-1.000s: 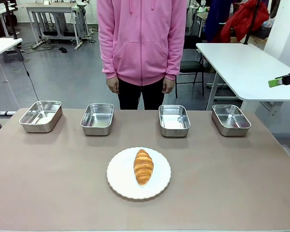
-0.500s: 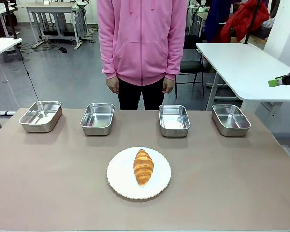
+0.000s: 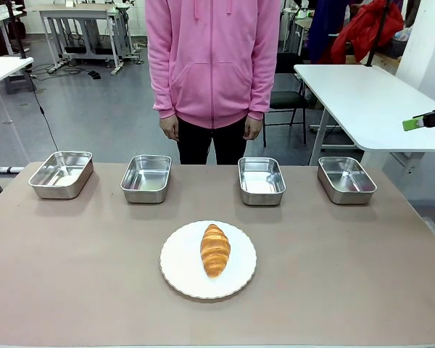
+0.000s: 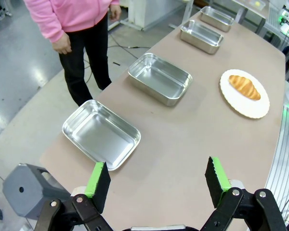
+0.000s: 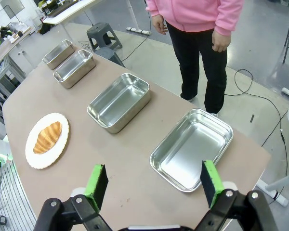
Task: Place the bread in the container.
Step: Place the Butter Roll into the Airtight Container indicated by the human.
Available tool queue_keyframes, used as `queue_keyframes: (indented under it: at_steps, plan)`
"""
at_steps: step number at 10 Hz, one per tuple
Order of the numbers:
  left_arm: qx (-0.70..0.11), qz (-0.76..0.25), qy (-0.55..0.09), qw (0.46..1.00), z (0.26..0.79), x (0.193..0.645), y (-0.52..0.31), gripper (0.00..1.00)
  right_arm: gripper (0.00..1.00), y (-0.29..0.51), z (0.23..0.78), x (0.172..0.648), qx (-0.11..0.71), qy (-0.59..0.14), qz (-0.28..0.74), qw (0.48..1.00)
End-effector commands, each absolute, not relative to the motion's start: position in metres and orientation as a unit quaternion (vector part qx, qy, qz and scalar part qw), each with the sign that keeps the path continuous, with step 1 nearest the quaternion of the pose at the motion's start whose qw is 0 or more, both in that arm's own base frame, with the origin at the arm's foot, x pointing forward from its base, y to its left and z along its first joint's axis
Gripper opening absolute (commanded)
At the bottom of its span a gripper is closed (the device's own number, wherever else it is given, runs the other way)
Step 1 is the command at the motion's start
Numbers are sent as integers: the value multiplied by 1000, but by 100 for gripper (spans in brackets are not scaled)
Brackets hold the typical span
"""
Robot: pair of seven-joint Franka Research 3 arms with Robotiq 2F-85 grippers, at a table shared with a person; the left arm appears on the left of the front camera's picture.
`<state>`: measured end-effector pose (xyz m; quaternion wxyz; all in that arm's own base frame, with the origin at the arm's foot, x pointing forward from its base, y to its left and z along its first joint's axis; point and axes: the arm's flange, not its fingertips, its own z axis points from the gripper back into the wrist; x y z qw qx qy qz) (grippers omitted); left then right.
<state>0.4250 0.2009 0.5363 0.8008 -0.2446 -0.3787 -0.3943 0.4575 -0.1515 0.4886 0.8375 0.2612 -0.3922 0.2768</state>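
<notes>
Bread (image 3: 215, 249) on plate (image 3: 177, 265); four containers (image 3: 262, 178) behind it.

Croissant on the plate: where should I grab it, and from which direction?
Grip the croissant across its thick middle, from straight above, closing on its two long sides. It lies flat on the plate, long axis near to far; the tapered ends would likely slip.

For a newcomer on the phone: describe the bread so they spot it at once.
On the brown table, four steel pans line the far edge. Nearer the robot, mid-table, sits a round white plate; on it lies the bread, the only golden-brown, ridged thing there.
</notes>
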Motion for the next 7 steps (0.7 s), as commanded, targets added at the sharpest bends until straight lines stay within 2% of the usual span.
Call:
queue_keyframes:
  at_steps: [1,7]
  plan:
    - [-244,-398,-380,798,538,424,202,100,100,-152,490,458,261,-393,276,837]
    - [-244,-398,-380,798,538,424,202,100,100,-152,490,458,261,-393,276,837]
